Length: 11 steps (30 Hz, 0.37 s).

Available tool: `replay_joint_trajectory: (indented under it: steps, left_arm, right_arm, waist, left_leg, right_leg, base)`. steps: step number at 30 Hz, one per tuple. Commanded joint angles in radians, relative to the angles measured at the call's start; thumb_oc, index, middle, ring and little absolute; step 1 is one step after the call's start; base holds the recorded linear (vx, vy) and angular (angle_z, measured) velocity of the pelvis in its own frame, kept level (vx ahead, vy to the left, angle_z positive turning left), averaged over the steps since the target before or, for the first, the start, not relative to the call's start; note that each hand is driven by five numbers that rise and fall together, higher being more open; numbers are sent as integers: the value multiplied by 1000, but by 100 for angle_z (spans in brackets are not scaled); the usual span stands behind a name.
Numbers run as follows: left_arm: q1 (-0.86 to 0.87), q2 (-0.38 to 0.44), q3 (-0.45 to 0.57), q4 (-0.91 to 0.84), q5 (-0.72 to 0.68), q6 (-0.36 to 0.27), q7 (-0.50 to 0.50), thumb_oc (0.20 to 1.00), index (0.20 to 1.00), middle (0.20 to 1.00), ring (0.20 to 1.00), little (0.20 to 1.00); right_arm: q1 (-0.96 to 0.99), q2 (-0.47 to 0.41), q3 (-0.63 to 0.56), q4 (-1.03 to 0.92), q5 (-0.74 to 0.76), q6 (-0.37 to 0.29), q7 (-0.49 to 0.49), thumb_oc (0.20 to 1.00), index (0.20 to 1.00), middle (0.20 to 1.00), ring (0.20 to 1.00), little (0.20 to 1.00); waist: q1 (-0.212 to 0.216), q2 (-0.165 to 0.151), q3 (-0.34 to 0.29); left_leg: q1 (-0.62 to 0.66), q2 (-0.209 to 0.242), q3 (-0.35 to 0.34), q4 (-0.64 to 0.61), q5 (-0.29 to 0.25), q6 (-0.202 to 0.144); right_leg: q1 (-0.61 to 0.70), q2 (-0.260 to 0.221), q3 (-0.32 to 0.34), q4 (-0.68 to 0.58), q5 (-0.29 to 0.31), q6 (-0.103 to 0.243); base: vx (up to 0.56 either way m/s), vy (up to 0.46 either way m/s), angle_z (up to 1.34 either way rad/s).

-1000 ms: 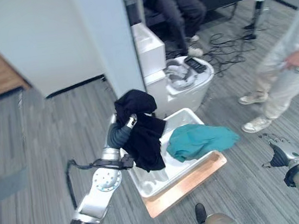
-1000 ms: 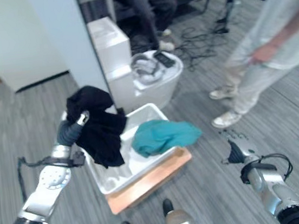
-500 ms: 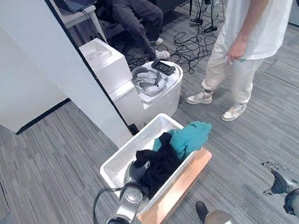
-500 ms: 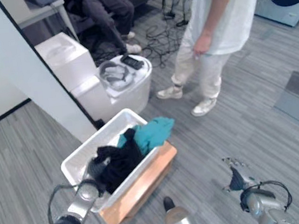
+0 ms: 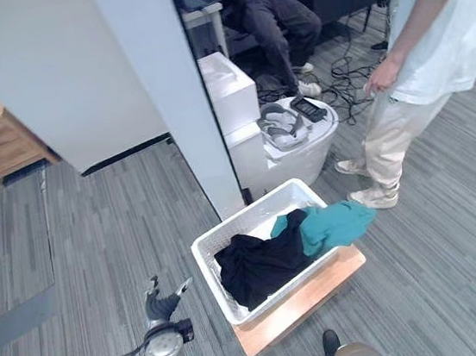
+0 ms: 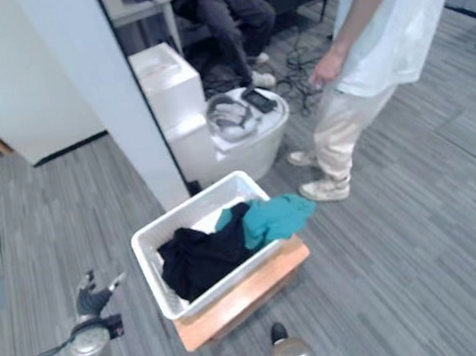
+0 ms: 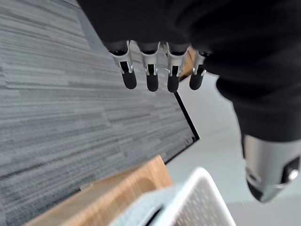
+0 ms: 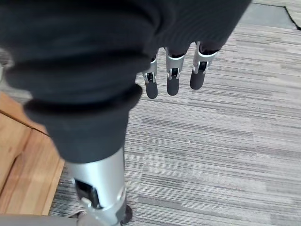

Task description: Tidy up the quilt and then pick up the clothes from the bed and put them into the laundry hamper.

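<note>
Two garments lie in the white laundry hamper (image 5: 268, 248) in the left eye view: a black garment (image 5: 257, 265) at its near left and a teal garment (image 5: 331, 224) at its right, one teal corner draped over the rim. The hamper sits on a raised wooden stand (image 5: 309, 295) on the grey floor (image 5: 82, 249). The left hand (image 5: 162, 300) hangs over the floor to the left of the hamper, well apart from it, its fingers spread and holding nothing. Far behind stand a white round stool (image 5: 299, 144) with a grey headset and a black device on top, a white box (image 5: 229, 88), a standing person (image 5: 419, 60) at the right and a seated person (image 5: 274, 8) at the far side.

The right eye view shows the same layout, the left hand (image 6: 94, 293) low at the left and clear of the hamper (image 6: 208, 251).

The left wrist view has the hand's fingers (image 7: 149, 75) straight and empty over the floor, with a corner of the hamper near the thumb.

The right wrist view shows the right hand (image 8: 171, 77) with straight fingers over bare floor, probably off to the robot's right, though that is hard to place.

The risk I see: the overhanging teal corner could slide out onto the floor if the hamper is nudged. No bed or quilt shows, so I cannot judge what remains.
</note>
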Motion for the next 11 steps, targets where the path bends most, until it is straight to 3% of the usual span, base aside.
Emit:
replay_joint_trajectory:
  steps: [1,4,6,11]
  left_arm:
    - [-45,14,6,132,-44,-13,-7,1000,1000,1000,1000,1000]
    - [-30,2,1,195,-17,0,-5,1000,1000,1000,1000,1000]
    - [-8,-27,-11,350,43,36,-18,1000,1000,1000,1000,1000]
    - [1,-52,-59,519,154,74,-28,1000,1000,1000,1000,1000]
  right_arm:
    - [-119,4,55,80,-7,-3,17,1000,1000,1000,1000,1000]
    - [-143,16,60,76,14,-8,11,1000,1000,1000,1000,1000]
    - [-177,41,79,81,34,-10,6,1000,1000,1000,1000,1000]
    - [-228,71,128,67,33,-17,4,1000,1000,1000,1000,1000]
  waist:
    - [29,3,-18]
    - [40,1,-20]
    - [57,-3,-26]
    - [76,-6,-34]
  left_leg:
    - [52,92,-8,1,25,-96]
    - [52,91,-12,1,24,-94]
    - [50,91,-18,1,21,-90]
    - [48,89,-22,1,14,-86]
  right_leg:
    - [17,-36,-34,7,-87,92]
    - [18,-37,-37,7,-86,92]
    - [16,-39,-42,7,-84,91]
    - [16,-41,-43,7,-83,91]
  base:
    - [-15,13,21]
    - [-9,29,14]
    - [-12,47,11]
    - [-2,49,8]
